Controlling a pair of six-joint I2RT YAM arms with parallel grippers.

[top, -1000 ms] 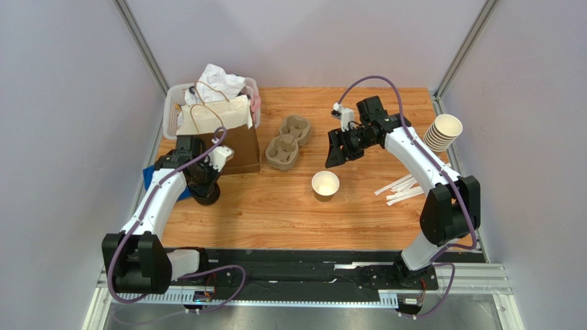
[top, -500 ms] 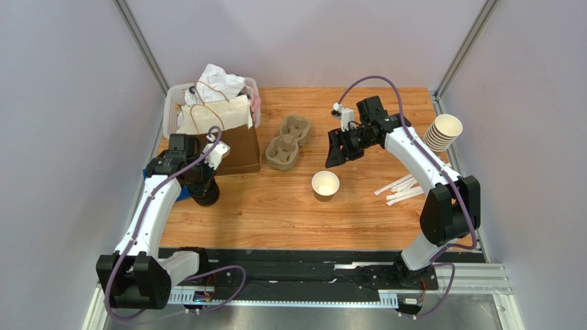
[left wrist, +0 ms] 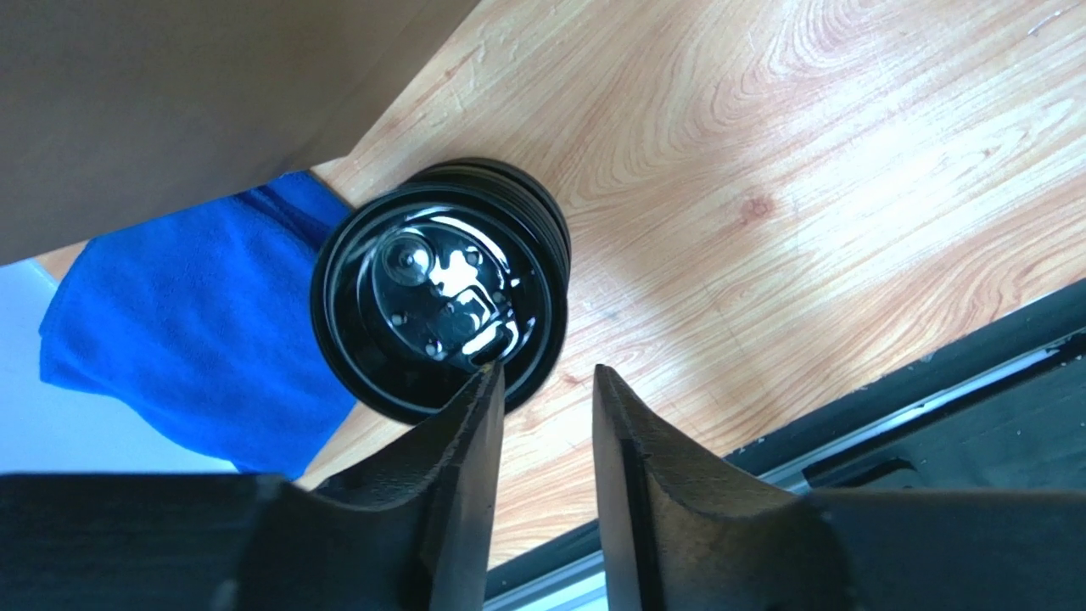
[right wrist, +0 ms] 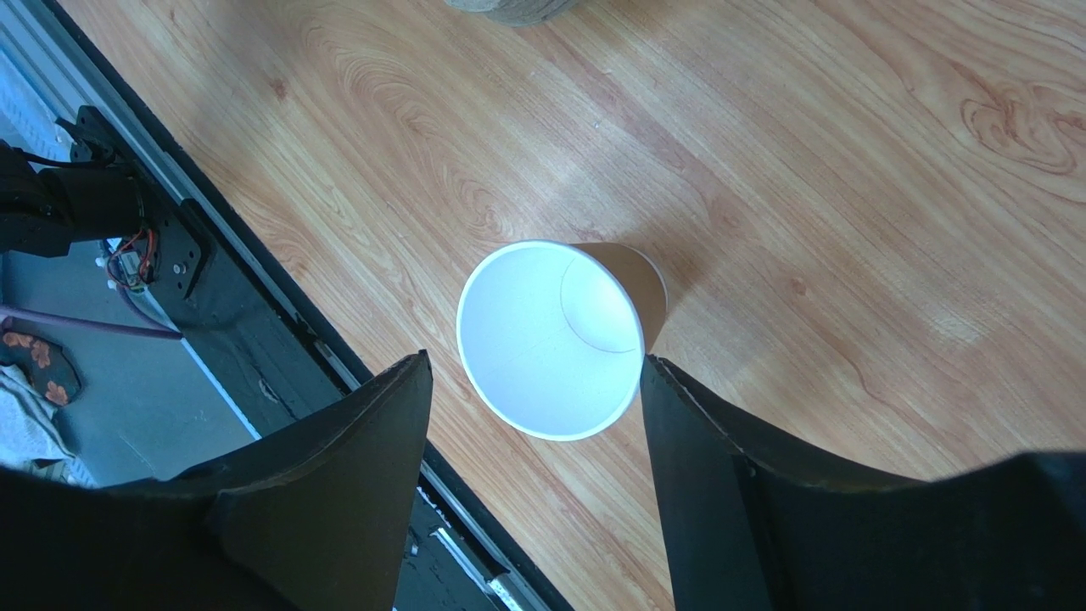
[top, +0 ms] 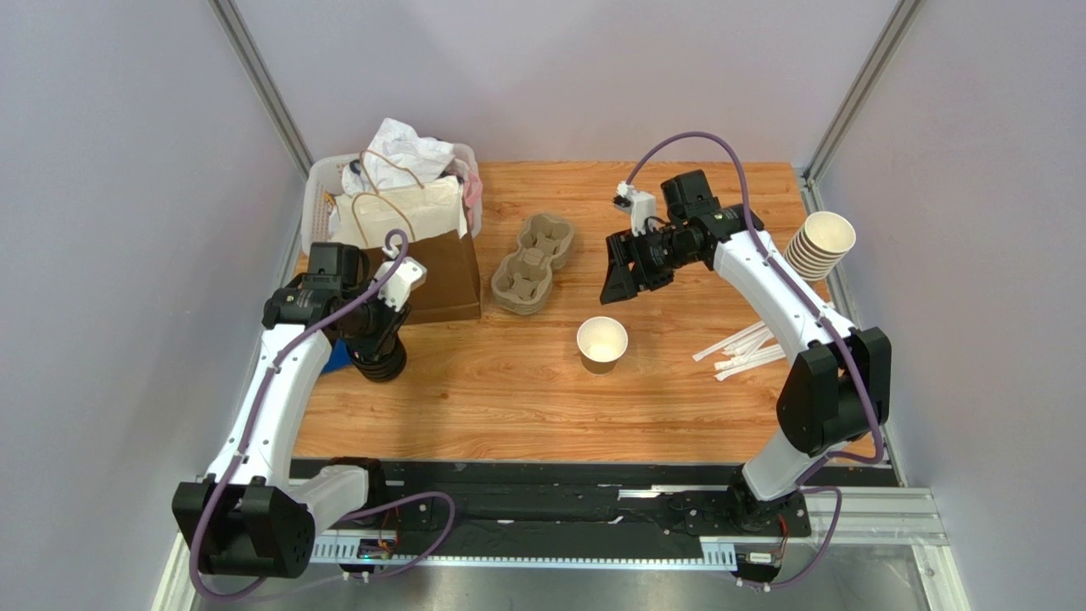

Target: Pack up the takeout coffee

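No cup with a black lid shows in any view. A lidless tan paper cup [top: 602,341], white inside, stands upright mid-table and shows from above in the right wrist view [right wrist: 548,337]. My right gripper [top: 617,283] hangs open and empty above and behind it [right wrist: 533,369]. A stack of black lids [top: 379,360] stands at the left by a brown paper bag [top: 427,261]. My left gripper [top: 367,329] hovers over the stack [left wrist: 440,299], its jaws [left wrist: 544,376] a narrow gap apart, empty, one fingertip [left wrist: 488,382] over the top lid's rim.
A pulp two-cup carrier [top: 533,262] lies behind the cup. A stack of lidless cups [top: 818,245] leans at the right edge, with white straws [top: 739,350] in front of it. A blue cloth [left wrist: 179,331] lies beside the lid stack. A white bin [top: 319,191] of crumpled paper stands behind the bag.
My left arm has risen, with its gripper staying over the lid stack. My right gripper has drawn slightly back and up from the lidless cup.
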